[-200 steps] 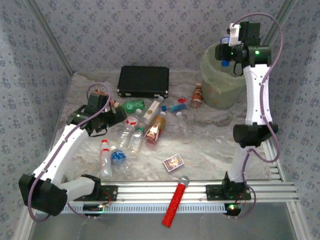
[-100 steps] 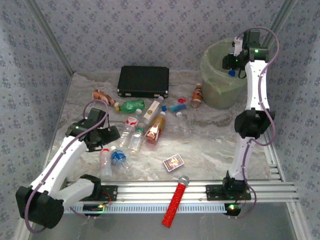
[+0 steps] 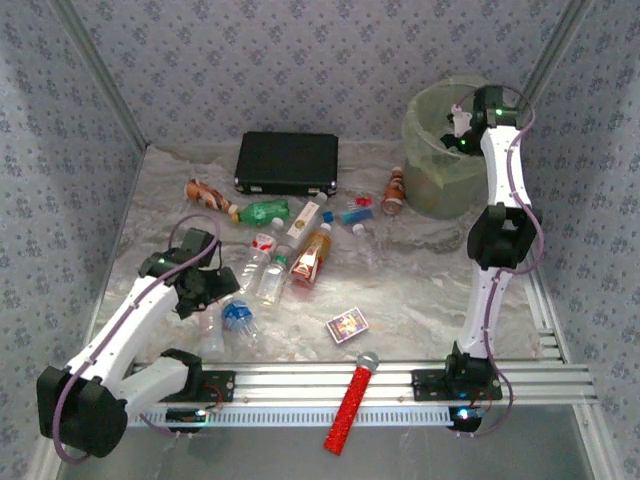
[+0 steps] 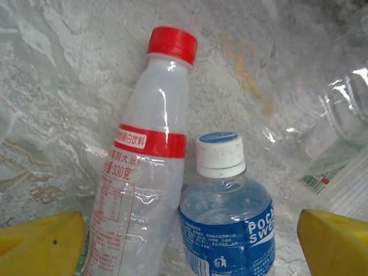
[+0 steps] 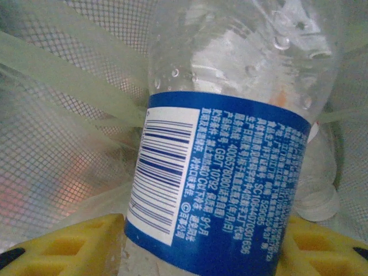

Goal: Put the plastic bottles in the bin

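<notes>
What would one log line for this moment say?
left gripper open over red-cap bottle | right gripper holds blue-label bottle inside bin

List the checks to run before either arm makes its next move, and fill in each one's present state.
1. The left gripper is open wide: ok.
2. Only one bottle sits between its jaws: not ok. The red-cap bottle and the white-cap bottle lie side by side, touching, both in the gap.
3. The right gripper is closed on the barcode-label bottle: ok.
4. That bottle is inside the bin, with the mesh wall behind it: ok.
5. There is room below for it to drop: cannot tell.
</notes>
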`<state>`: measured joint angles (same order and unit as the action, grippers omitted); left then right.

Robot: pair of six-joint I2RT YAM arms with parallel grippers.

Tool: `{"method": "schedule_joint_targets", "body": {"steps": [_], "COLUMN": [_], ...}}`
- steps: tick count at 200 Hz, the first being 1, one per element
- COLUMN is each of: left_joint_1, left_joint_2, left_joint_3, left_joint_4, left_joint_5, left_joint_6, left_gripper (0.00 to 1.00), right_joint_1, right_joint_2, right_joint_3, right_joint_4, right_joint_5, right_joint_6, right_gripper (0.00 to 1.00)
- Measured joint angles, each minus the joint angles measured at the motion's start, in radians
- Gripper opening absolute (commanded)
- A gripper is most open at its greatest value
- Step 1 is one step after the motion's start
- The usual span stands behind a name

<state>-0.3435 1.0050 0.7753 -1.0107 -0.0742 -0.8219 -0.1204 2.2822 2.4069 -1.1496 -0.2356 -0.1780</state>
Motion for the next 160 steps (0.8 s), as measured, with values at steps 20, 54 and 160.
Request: {"method": "schedule_joint_targets", "body": {"steps": [20,54,160], "left_joint_1": [-0.013,-0.040,-0.097], "left_joint_2": [-0.003,-0.003,-0.003], "left_joint_3": [-0.014,-0.032,-0.049], "left_joint_4": [0.008,0.019,0.018], "left_joint_5": [0.014,0.034,0.075], "left_joint_6": [-0.018,-0.038,-0.089], "left_gripper": [0.94,0.94,0.92], "right_joint_1": [-0.002,-0.002,-0.021], "right_joint_2": [0.005,0.005,-0.036], "right_joint_3": [-0.007,-0.007,0.100], "right_joint_4": [0.000,0.001,-0.040], "right_joint_5": [-0.011,-0.023,-0.026], "right_joint_6": [-0.004,-0.006,0.053], "right_gripper": [0.73,0.83,0.94]}}
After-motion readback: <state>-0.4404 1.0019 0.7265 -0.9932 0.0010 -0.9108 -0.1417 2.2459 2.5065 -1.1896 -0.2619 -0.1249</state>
